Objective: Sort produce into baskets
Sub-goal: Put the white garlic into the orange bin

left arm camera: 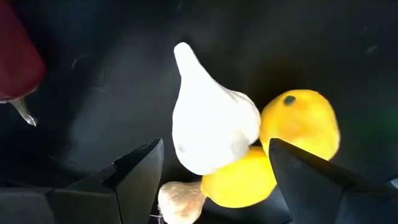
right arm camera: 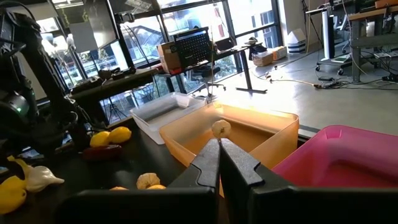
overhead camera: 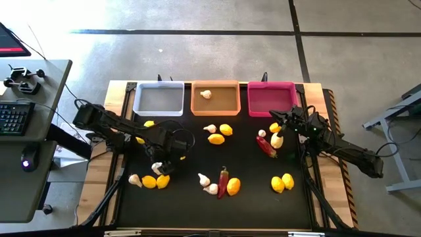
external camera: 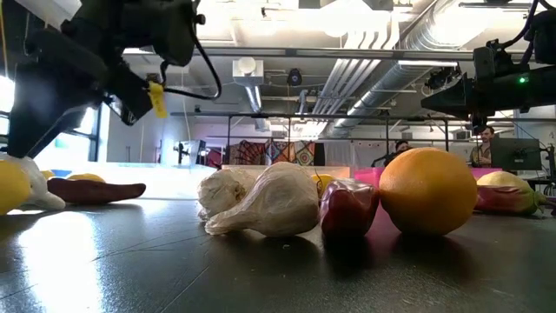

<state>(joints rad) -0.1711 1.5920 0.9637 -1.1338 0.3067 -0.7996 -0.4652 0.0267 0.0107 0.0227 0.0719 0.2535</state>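
The left tool [left arm camera: 211,180], fingers spread wide, hangs directly above a white knobbly garlic bulb [left arm camera: 211,121]; its stem points away, two yellow lemons [left arm camera: 300,121] touching beside it.

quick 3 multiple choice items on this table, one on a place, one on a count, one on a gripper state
1. Which basket holds a garlic bulb?
A. white basket
B. orange basket
C. pink basket

2. How many baskets stand on the table's far edge?
A. two
B. three
C. four

3. The left gripper is
A. open above a garlic bulb and lemons
B. shut on a chili
C. inside the pink basket

Answers: 1 B, the bulb lies in the orange one. 2 B, white, orange and pink. 3 A, its fingers stand apart around the bulb.
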